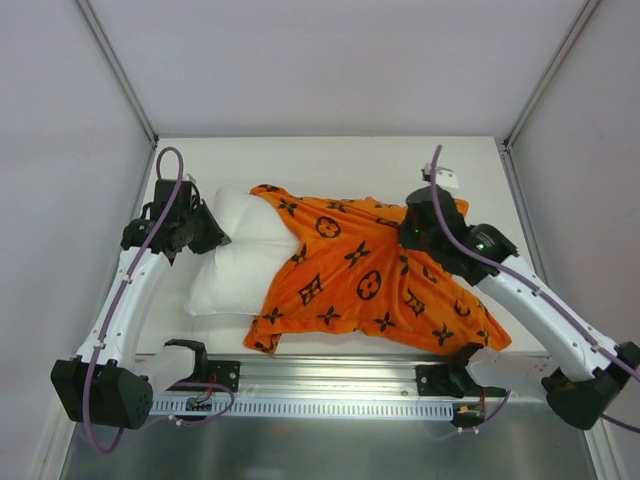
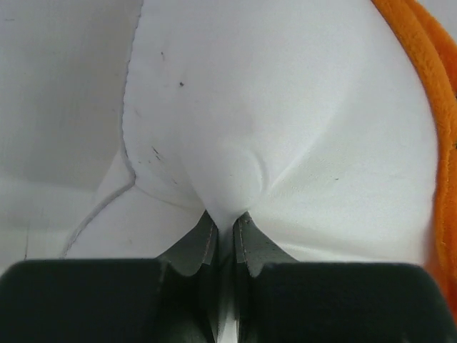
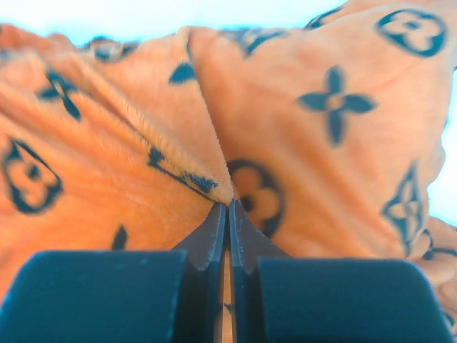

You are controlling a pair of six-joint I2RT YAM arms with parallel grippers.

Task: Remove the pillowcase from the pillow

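Fingers of the left gripper [image 2: 227,218] pinch the pillow [image 1: 240,258] at its bare end; the right gripper [image 3: 228,207] clamps the pillowcase [image 1: 370,270]. Seemingly half the pillow is out, the rest covered.

Right gripper [image 3: 228,209]: jaws were pressed together, tips meeting with almost no gap. They were clamped on a pinch of the pillowcase [image 3: 321,164], with orange plush showing in the slit between them. Fabric rose from the pinch as a sharp ridge running up and to the left, with a second fold bulging to the right. Black prints were visible: a four-petal flower [image 3: 335,103] at upper right and a ringed flower [image 3: 258,196] just beside the jaw tips. The cloth filled nearly the whole frame. A pale, washed-out strip [image 3: 143,14] showed along the top edge; couldn't tell what it was.
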